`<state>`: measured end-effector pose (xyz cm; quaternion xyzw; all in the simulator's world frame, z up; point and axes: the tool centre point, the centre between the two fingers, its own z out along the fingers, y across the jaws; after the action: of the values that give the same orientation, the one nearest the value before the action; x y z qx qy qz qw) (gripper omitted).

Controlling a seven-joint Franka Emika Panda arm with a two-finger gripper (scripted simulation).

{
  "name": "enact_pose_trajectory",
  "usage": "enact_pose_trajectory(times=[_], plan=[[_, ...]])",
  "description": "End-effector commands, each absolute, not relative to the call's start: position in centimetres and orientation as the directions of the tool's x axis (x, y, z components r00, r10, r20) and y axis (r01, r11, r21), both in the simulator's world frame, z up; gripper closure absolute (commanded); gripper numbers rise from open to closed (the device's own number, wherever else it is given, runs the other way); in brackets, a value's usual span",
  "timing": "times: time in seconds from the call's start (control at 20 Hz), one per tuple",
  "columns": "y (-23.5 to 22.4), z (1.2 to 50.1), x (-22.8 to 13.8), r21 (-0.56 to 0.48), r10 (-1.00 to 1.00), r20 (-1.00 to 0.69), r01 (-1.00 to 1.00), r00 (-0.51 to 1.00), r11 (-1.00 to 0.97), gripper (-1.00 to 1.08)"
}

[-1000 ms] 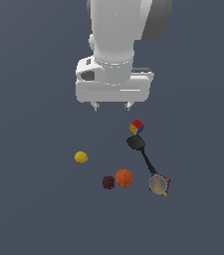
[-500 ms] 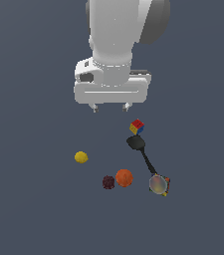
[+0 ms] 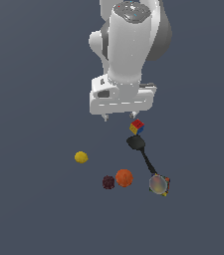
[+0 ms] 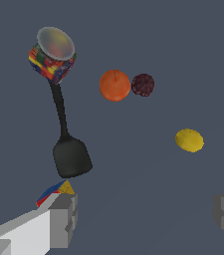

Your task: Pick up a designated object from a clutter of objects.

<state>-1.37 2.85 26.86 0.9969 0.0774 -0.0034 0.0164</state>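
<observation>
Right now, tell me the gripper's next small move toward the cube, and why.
Probably a short sideways shift to centre the open gripper over the multicoloured cube before descending. In the wrist view the cube peeks out beside one finger rather than between the two, and the black spatula lies close by, so a straight descent risks a collision.
</observation>
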Motion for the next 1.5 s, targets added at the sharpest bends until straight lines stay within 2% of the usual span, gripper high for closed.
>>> enact_pose_trajectory(times=[0.0,0.35,0.8,1.15,1.45], plan=[[4.1,25.0,-2.0,0.032,0.194,-0.010,0.194,0.981,-0.980,-0.92],[8.0,19.0,-5.1,0.029,0.328,-0.010,0.328,0.945,-0.944,-0.92],[12.3,12.4,-10.8,0.016,0.489,-0.006,0.489,0.872,-0.872,-0.92],[14.0,9.5,-14.3,0.006,0.566,-0.002,0.566,0.824,-0.824,-0.92],[14.6,8.5,-15.9,0.001,0.596,0.000,0.596,0.803,-0.803,-0.92]])
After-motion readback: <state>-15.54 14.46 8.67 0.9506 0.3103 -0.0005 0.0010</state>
